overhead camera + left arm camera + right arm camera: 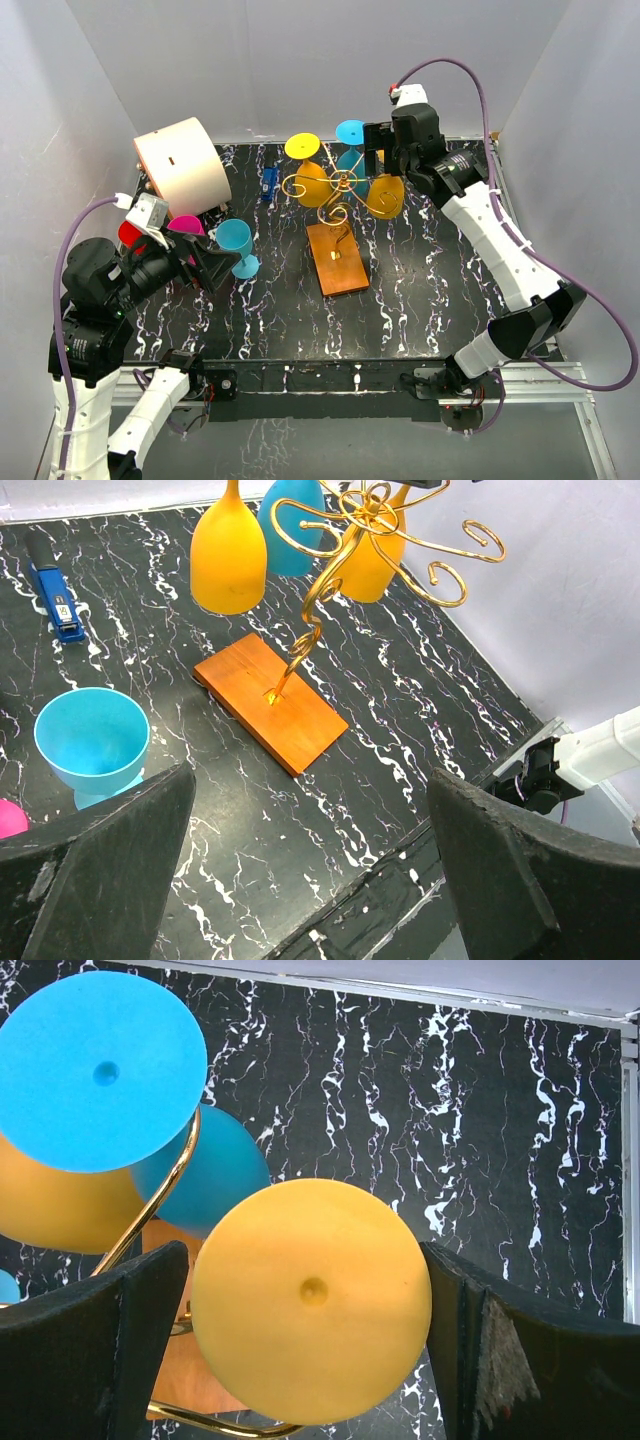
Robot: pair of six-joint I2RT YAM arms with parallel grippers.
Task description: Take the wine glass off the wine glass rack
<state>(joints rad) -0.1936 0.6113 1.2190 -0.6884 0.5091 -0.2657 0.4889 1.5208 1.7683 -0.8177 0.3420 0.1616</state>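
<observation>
The wine glass rack (340, 186) is a gold wire stand on an orange-brown wooden base (337, 258) at the middle of the table. Three glasses hang on it upside down: a yellow one (311, 185), a blue one (351, 162) and an orange-yellow one (385, 196). My right gripper (385, 150) is open above the orange-yellow glass. In the right wrist view its round foot (312, 1300) fills the gap between the two fingers (100, 1350). My left gripper (205, 265) is open and empty at the left, apart from the rack (370, 520).
A teal glass (237, 245) stands on the table next to my left gripper, with a pink glass (185, 225) behind it. A large pale cylinder (180, 165) lies at the back left. A blue stapler (268, 183) lies left of the rack. White walls enclose the black marbled table (420, 290).
</observation>
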